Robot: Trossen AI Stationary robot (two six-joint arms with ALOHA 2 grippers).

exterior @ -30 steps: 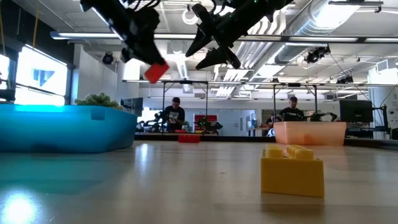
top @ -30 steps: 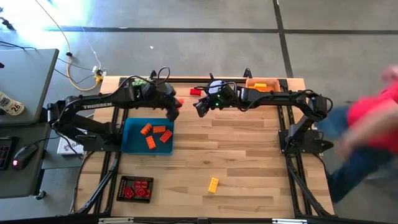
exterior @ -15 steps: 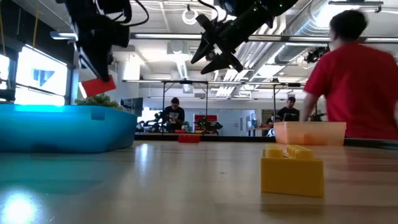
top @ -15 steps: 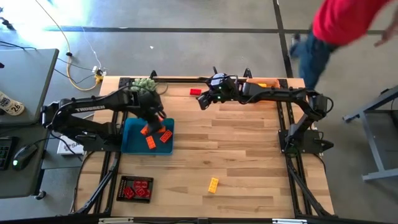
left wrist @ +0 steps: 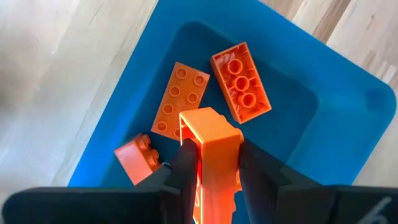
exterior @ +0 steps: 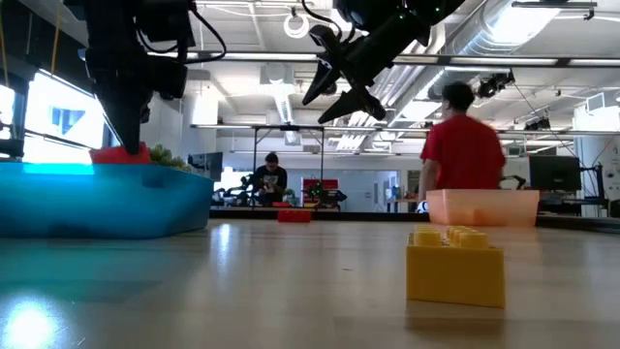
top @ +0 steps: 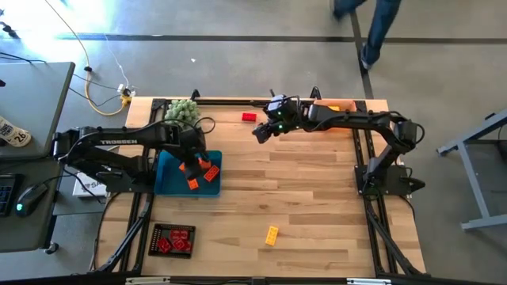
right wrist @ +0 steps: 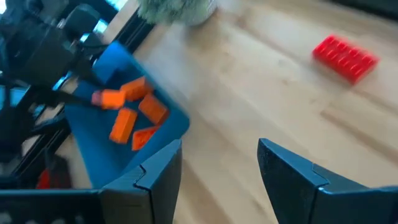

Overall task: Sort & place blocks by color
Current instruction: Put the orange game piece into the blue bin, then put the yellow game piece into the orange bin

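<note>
Three orange blocks (left wrist: 180, 100) lie partly hidden behind the left tool (left wrist: 211, 163).

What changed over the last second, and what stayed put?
The left gripper carried its orange block from beside the blue tray to above it, jaws starting to open. The right gripper barely moved, jaws open, holding nothing. The yellow block stayed put.

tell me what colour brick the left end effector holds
Orange brick, over the blue tray; clearest in the left wrist view.
</note>
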